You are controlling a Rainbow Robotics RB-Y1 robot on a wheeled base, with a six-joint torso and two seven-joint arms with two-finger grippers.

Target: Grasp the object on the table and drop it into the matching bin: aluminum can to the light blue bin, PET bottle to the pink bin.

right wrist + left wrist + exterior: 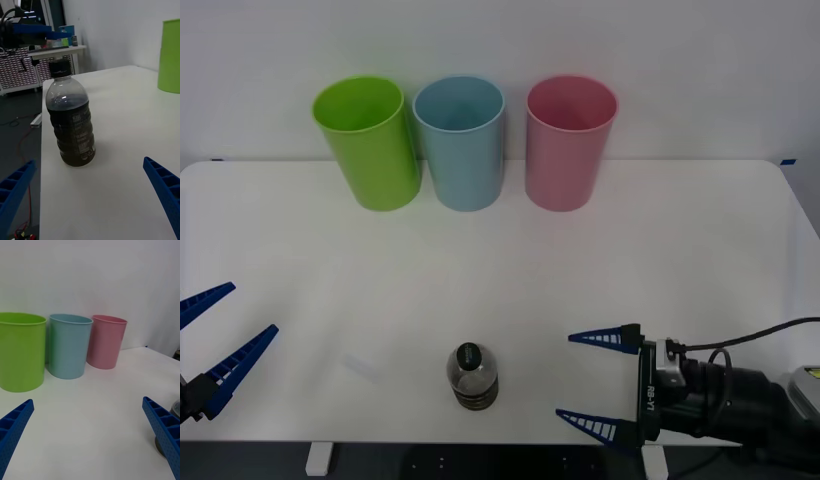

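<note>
A small clear PET bottle (pixel 472 376) with a black cap and dark ribbed base stands upright near the front edge of the white table (pixel 580 270); it is also seen up close (pixel 71 120), and its edge shows behind a finger (pixel 176 408). My right gripper (pixel 595 382) is open, just to the bottle's right above the table, its fingers pointing at it with a gap between. At the table's front left, my left gripper (pixel 215 335) is open with nothing in it. The pink bin (pixel 569 142) (pixel 106 341) and the light blue bin (pixel 462 140) (pixel 68 345) stand at the back.
A lime green bin (pixel 370 140) (pixel 20 350) (pixel 170 56) stands left of the light blue one. All three bins line up along the far edge against a white wall. Bare tabletop lies between the bottle and the bins.
</note>
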